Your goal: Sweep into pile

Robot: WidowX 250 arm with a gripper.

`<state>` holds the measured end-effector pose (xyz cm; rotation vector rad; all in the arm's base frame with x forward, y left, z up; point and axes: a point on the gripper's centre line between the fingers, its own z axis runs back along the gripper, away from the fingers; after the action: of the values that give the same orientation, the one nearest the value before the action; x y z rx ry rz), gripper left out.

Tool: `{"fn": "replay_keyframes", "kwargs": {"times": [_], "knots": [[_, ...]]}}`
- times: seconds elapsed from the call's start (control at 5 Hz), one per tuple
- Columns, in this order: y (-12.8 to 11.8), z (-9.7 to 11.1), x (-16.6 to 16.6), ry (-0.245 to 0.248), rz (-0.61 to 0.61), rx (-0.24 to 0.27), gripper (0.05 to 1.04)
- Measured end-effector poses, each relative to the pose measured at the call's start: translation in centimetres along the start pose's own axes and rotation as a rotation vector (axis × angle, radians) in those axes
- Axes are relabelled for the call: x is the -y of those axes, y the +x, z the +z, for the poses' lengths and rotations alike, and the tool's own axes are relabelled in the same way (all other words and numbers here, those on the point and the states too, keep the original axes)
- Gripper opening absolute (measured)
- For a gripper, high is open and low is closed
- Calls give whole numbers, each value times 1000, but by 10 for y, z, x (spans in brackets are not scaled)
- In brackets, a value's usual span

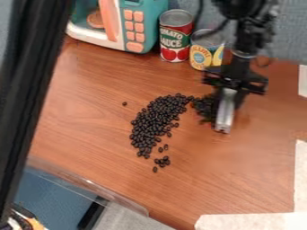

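Observation:
My gripper (234, 85) hangs at the right of centre, low over the table, shut on a brush. The brush (225, 111) has a silver-grey body pointing down toward the front, and a dark, bristly part on its left side. That dark part touches or nearly touches the upper right end of a heap of small black beans (157, 119). The heap runs as a slanted band down to the left. Several beans lie loose at its lower end, and a single bean (124, 103) sits apart at the upper left.
Behind stand a teal and white toy microwave (144, 24), a tomato sauce can (175, 38) and a shorter yellow-labelled can (207, 51). The wooden table (90, 121) has a clear plastic edge (90, 184) at the lower left. Pale sheets (252, 222) lie along its right and front.

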<state>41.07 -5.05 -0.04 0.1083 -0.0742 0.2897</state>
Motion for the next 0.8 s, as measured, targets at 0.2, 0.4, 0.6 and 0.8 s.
{"fn": "replay_keyframes", "kwargs": {"times": [0.2, 0.4, 0.6, 0.8], "knots": [[-4, 1, -19, 19, 105, 10, 381], [-12, 2, -31, 26, 180, 5, 381], [-22, 1, -42, 35, 225, -4, 381], [-32, 5, -50, 52, 260, -3, 381]]}}
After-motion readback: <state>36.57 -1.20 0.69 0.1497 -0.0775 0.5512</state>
